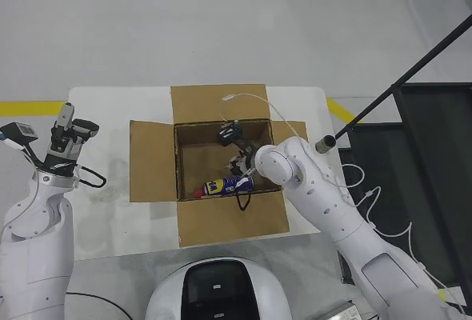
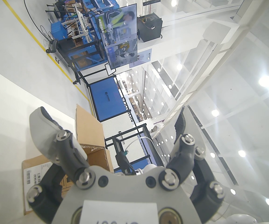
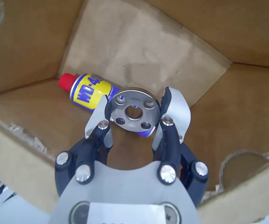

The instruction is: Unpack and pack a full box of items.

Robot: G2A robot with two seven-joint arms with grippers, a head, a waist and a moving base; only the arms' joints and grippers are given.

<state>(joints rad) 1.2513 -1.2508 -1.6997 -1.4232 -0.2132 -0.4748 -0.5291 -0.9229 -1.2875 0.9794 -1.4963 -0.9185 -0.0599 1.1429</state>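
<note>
Right wrist view: the right gripper (image 3: 136, 101) is inside the cardboard box (image 3: 31, 36), its two jaws pinching a round steel flange (image 3: 134, 123) by opposite edges. The flange is held flat-face to the camera, above the box floor. This view resolves its detail: one central bore and four smaller holes around it. Directly beyond the flange, and partly covered by it, one blue-and-yellow spray can (image 3: 90, 92) with a red cap lies on its side on the box floor, along the foot of a wall and close to a corner. Top view: the right arm comes in over the right side of the box (image 1: 220, 104), bent at the elbow, with the right gripper (image 1: 240, 164) pointing down into the opening. The spray can (image 1: 224, 186) lies against the near wall, and the flange cannot be made out here. Count: one box with four flaps folded outward, one can, one flange. The box stands on the white table (image 1: 108, 112), and a thin white cable (image 1: 252, 98) trails across its far flap. The left gripper (image 1: 64, 132) stands at the table's left edge, well apart from the box, on a raised forearm. Left wrist view: the left gripper (image 2: 111, 122) is tilted upward with its jaws spread wide, and past them is the outside of the box (image 2: 87, 127).
</note>
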